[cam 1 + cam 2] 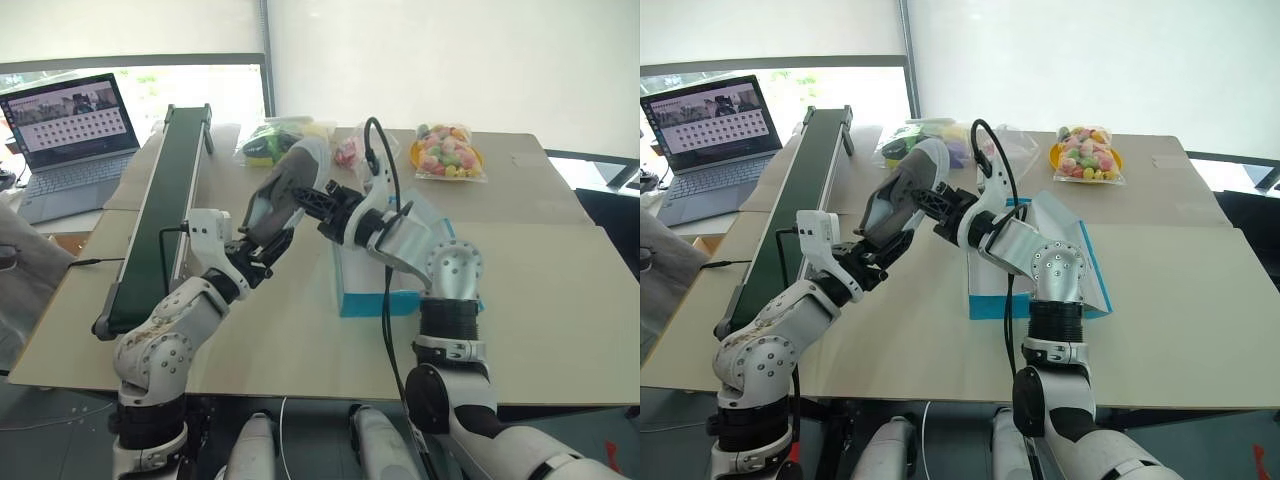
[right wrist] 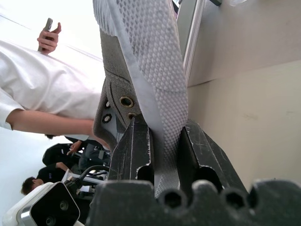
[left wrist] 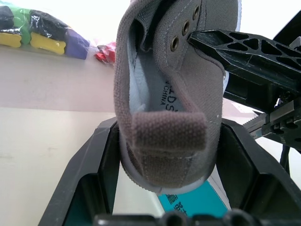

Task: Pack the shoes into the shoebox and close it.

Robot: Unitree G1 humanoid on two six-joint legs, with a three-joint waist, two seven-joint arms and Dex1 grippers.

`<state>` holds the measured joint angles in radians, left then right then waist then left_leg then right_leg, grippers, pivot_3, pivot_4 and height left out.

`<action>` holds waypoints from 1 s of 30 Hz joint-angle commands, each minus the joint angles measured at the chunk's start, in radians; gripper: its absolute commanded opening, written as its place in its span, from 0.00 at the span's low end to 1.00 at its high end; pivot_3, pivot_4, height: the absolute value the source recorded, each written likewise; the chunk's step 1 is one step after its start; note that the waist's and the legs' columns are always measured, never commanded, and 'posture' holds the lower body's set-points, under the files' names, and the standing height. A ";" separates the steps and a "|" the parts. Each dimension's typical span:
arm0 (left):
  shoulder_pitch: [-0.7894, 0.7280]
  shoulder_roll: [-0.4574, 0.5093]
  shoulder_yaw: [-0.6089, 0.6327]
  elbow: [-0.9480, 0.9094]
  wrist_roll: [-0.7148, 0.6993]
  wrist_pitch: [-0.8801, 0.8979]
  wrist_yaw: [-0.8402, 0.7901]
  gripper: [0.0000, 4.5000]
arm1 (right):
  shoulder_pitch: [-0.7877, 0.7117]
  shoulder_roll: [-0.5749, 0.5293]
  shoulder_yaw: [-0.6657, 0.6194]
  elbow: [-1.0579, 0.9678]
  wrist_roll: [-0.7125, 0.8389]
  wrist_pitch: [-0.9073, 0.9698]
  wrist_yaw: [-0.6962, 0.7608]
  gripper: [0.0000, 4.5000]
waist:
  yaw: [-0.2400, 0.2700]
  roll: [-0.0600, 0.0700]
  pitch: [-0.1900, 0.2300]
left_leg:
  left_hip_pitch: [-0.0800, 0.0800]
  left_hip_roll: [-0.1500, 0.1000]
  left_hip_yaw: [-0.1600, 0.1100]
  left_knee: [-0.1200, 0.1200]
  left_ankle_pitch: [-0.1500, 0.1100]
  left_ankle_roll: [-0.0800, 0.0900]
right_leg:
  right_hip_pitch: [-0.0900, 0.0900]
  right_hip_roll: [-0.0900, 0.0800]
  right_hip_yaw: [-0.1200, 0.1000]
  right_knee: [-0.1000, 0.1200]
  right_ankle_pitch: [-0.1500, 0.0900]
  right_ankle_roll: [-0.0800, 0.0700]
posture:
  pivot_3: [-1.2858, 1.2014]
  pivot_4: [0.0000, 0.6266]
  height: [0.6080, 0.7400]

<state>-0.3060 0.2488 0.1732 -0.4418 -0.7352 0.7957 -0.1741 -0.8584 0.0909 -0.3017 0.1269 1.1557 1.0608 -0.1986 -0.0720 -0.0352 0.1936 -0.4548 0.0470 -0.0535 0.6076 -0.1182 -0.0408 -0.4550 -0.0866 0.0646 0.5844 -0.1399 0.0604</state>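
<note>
Grey shoe point(image 1: 285, 192): we see it aloft, beside the blue shoebox point(image 1: 992, 298) on the desk point(image 1: 540, 330).
Left gripper point(image 3: 162, 155): opening round its heel.
Right gripper point(image 2: 164, 155): pinching sole and side (freshly seated, we judge).
Risk: arms pulling apart could twist it loose.

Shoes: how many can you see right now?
1. A grey shoe is held in the air between both arms, above the table beside the blue shoebox. A second one may be hidden inside the box.
</note>
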 commanded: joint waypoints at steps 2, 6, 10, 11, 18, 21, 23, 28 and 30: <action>-0.031 0.009 -0.038 -0.009 0.027 -0.057 -0.051 0.88 | -0.044 0.058 -0.008 -0.070 0.062 -0.050 -0.014 0.08 | 0.000 0.000 0.000 | 0.000 0.000 0.000 0.000 0.000 0.000 | 0.000 0.000 0.000 0.000 0.000 0.000 | 0.52 0.24 1.00; -0.027 0.027 -0.044 0.009 0.057 -0.080 -0.078 0.99 | -0.072 -0.019 -0.047 -0.078 0.059 -0.083 -0.057 0.08 | 0.000 0.000 0.000 | -0.001 0.000 0.000 0.000 0.000 0.000 | 0.000 0.000 0.000 -0.001 0.000 0.000 | 0.52 0.24 1.00; -0.008 0.084 -0.060 0.017 0.077 -0.091 -0.152 0.99 | -0.111 -0.188 -0.099 -0.033 0.083 0.017 -0.122 0.08 | 0.004 0.001 0.001 | -0.002 0.000 0.000 0.000 0.000 0.000 | -0.001 0.000 0.000 -0.002 0.000 0.000 | 0.52 0.24 1.00; -0.002 0.104 -0.067 0.017 0.077 -0.089 -0.178 0.99 | -0.120 -0.242 -0.113 -0.011 0.096 0.060 -0.143 0.08 | 0.006 0.001 0.001 | -0.002 0.000 0.000 0.000 0.000 0.000 | -0.001 0.000 0.000 -0.002 0.000 0.000 | 0.52 0.24 1.00; 0.011 0.153 -0.113 0.038 0.105 -0.106 -0.261 0.99 | -0.141 -0.510 -0.058 0.104 0.039 0.337 -0.122 0.08 | 0.001 0.002 0.001 | -0.006 0.000 0.004 0.000 0.001 0.001 | 0.000 -0.003 0.000 -0.007 0.000 0.000 | 0.52 0.24 1.00; 0.011 0.140 -0.131 0.037 0.116 -0.109 -0.267 0.99 | -0.107 -0.591 0.023 0.138 -0.057 0.416 -0.061 0.08 | 0.000 0.002 0.001 | -0.005 0.000 0.004 0.000 0.001 0.002 | -0.002 -0.002 0.000 -0.007 0.000 0.000 | 0.52 0.24 1.00; 0.011 0.134 -0.137 0.037 0.120 -0.109 -0.269 0.99 | -0.092 -0.618 0.066 0.148 -0.106 0.437 -0.015 0.08 | 0.003 0.002 0.001 | -0.005 0.000 0.003 0.000 0.001 0.002 | -0.001 -0.002 0.000 -0.007 0.000 0.000 | 0.52 0.24 1.00; 0.015 0.124 -0.153 0.034 0.133 -0.109 -0.275 0.99 | -0.046 -0.686 0.224 0.189 -0.289 0.381 0.139 0.08 | 0.003 0.002 0.001 | -0.006 -0.001 0.004 0.001 0.001 0.002 | -0.001 -0.002 0.001 -0.007 0.000 0.000 | 0.52 0.24 1.00; 0.015 0.120 -0.154 0.032 0.137 -0.107 -0.275 0.99 | -0.047 -0.694 0.276 0.206 -0.345 0.354 0.199 0.08 | 0.003 0.002 0.001 | -0.005 -0.001 0.004 0.001 0.002 0.002 | 0.000 -0.002 0.001 -0.007 0.000 0.000 | 0.52 0.24 1.00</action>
<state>-0.2897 0.3723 0.0192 -0.3865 -0.5973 0.7172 -0.4422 -0.9019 -0.5945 -0.0586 0.3247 0.8563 1.4414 -0.0532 -0.0687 -0.0334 0.1947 -0.4602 0.0464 -0.0499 0.6090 -0.1167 -0.0385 -0.4552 -0.0884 0.0658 0.5777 -0.1398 0.0606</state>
